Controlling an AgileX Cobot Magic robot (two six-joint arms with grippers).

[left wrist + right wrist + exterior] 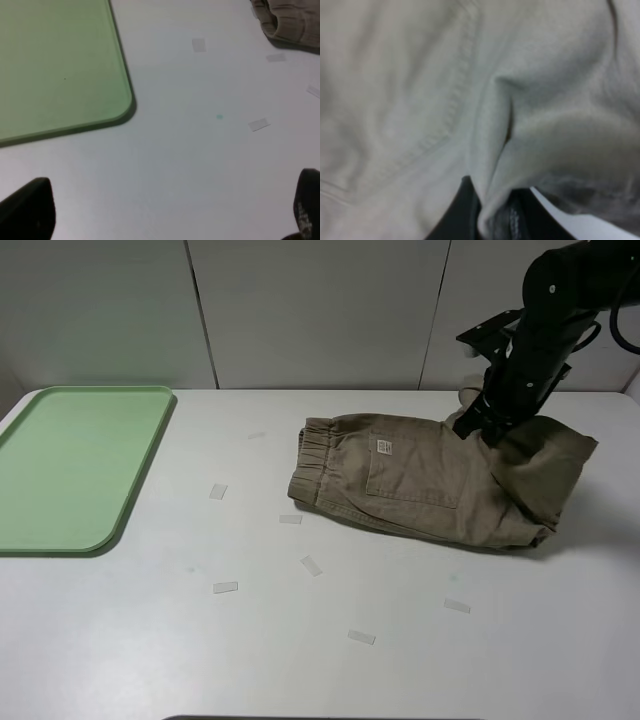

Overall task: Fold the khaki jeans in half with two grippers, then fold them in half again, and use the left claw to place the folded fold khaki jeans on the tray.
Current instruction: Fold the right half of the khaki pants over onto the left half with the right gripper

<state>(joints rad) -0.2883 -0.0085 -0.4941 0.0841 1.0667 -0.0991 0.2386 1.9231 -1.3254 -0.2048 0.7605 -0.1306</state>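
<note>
Where the one white table (pixel 330 670) spreads across the whole scene, a single pale green tray (pixel 60 465) lies at its far left, nothing on it. The one pair of khaki jeans (pixel 430 485) lies right of centre, well apart from the tray, with the waistband to the left and the back pocket and small label facing up. Their right end is bunched and raised.

One black arm (pixel 545 330) shows in the high view. It comes down steeply from the far right to the far edge of the jeans. There the right gripper (pixel 480 423) has its jaws drawn narrow, pinching a fold of the khaki cloth.

The left gripper (pixel 167 215) shows only in its own wrist view. Its two black fingertips (pixel 25 210) stand wide apart and hold nothing, above bare table near the tray's near right corner.

Six small pale tape strips (pixel 218 491) dot the table, with a fainter seventh farther back.
</note>
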